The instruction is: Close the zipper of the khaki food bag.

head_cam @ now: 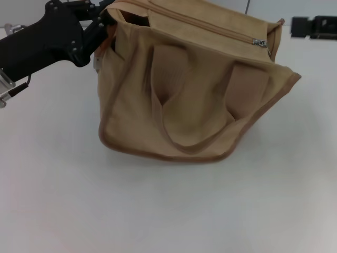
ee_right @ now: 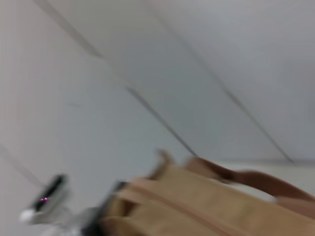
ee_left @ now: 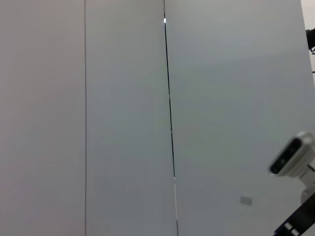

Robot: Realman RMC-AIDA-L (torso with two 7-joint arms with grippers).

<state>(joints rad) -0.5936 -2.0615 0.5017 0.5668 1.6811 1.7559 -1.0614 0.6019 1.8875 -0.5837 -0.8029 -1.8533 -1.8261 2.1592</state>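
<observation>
The khaki food bag [head_cam: 195, 100] stands on the white table, one strap handle hanging down the near side. Along its top flap runs the zipper [head_cam: 210, 25], and the silver slider [head_cam: 259, 42] sits at the line's right end. My left gripper [head_cam: 103, 22] is at the bag's upper left corner, its black fingers [head_cam: 97, 29] closed on the fabric there. At the top right edge of the head view my right gripper [head_cam: 296, 26] hangs clear of the bag. The right wrist view shows the bag's top [ee_right: 197, 209], blurred.
White tabletop [head_cam: 168, 211] stretches in front of and beside the bag. The left wrist view shows only grey wall panels and a small white camera unit [ee_left: 294, 160].
</observation>
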